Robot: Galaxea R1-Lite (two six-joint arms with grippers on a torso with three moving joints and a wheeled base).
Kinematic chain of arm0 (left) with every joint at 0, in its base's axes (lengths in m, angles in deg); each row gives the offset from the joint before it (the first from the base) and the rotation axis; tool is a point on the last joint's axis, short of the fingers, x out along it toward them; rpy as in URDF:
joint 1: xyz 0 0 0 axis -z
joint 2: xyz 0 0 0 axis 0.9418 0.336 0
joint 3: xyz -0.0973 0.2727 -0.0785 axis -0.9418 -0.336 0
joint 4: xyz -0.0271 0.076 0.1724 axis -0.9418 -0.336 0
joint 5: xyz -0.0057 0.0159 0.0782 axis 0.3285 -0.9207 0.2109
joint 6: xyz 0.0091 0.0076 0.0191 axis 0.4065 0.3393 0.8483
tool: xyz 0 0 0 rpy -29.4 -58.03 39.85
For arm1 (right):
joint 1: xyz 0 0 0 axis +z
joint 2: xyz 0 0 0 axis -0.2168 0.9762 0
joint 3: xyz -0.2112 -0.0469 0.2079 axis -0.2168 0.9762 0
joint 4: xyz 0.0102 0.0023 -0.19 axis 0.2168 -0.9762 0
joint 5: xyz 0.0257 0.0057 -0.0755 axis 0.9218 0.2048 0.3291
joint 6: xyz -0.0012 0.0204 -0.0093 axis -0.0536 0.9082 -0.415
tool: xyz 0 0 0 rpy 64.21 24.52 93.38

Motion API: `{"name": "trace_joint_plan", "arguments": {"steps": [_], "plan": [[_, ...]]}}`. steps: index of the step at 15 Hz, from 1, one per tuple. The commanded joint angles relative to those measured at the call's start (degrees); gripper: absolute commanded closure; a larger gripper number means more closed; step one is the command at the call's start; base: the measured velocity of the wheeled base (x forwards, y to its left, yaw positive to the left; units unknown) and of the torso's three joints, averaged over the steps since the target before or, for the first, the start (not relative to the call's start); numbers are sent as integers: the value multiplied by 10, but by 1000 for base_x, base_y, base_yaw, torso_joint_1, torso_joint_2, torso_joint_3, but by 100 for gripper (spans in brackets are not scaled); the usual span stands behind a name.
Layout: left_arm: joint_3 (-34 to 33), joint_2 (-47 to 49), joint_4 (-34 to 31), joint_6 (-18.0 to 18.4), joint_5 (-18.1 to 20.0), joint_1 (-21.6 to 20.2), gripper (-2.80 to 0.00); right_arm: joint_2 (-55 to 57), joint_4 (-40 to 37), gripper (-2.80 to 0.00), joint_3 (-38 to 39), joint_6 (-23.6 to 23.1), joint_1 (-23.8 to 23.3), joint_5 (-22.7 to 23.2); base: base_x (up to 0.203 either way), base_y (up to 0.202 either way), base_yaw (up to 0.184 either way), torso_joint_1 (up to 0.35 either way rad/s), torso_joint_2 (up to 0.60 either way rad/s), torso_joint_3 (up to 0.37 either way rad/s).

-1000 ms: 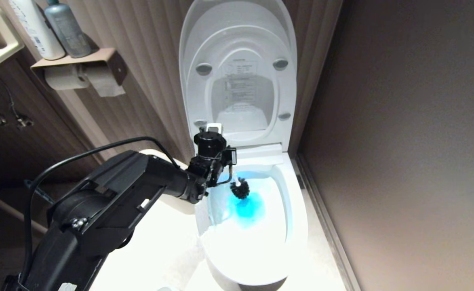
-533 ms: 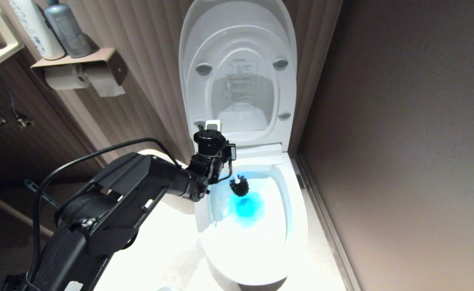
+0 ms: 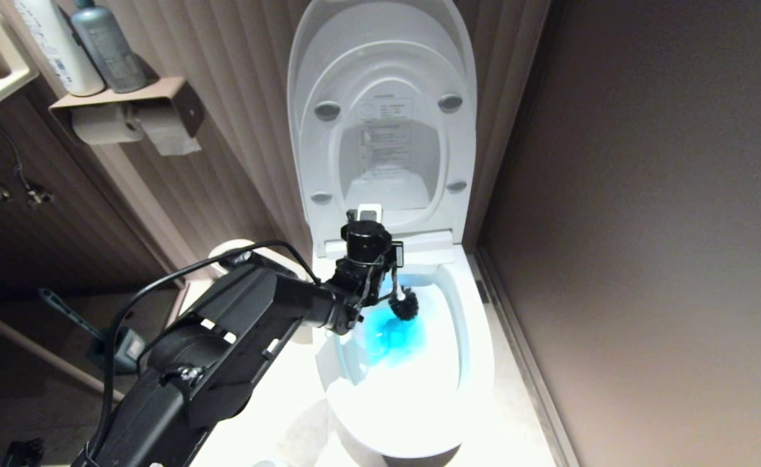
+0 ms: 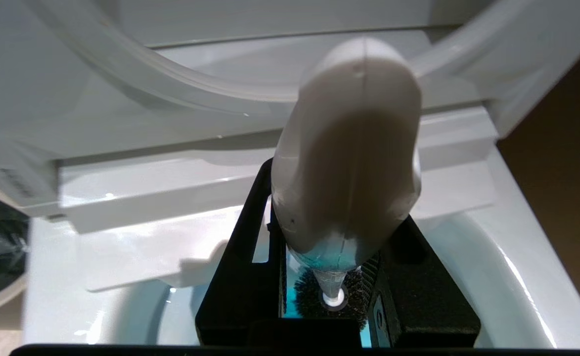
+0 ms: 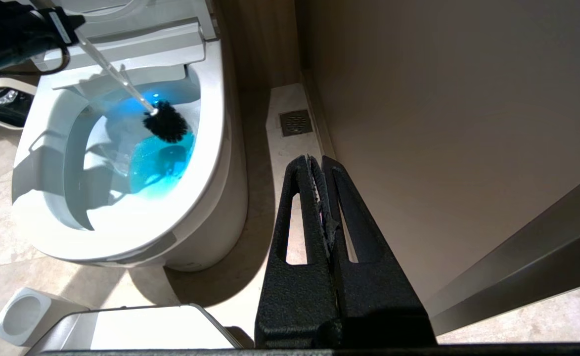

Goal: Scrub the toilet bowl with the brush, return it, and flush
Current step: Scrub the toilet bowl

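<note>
Left gripper [image 3: 380, 285] clamping the white handle of the brush [image 3: 406, 303], bristle head working the rear wall of the toilet bowl [image 3: 477, 363], above the blue water. Scrubbing step in hand; next, sweeping the remaining walls. Right gripper [image 5: 319, 198] hanging closed, empty, beside the toilet.

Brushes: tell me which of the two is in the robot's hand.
The white-handled brush with black bristles, gripped by the left hand inside the toilet bowl. The dark blue-handled brush sits in its holder on the floor, untouched.
</note>
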Motion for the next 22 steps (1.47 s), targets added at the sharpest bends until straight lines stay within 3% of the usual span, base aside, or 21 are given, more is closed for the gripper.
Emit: {"name": "trace_joint_plan", "arguments": {"steps": [1, 11, 16, 22], "plan": [[20, 17, 1, 0, -1, 16, 0, 0, 0, 0, 0, 0, 0, 0, 0, 0, 0, 0, 0, 0], [0, 13, 4, -3, -2, 96, 0, 0, 0, 0, 0, 0, 0, 0, 0, 0, 0, 0, 0, 0], [-121, -70, 3, -38, 0, 135, 0, 0, 0, 0, 0, 0, 0, 0, 0, 0, 0, 0, 0, 0], [-362, -209, 19, -48, 7, 137, 0, 0, 0, 0, 0, 0, 0, 0, 0, 0, 0, 0, 0, 0]]}}
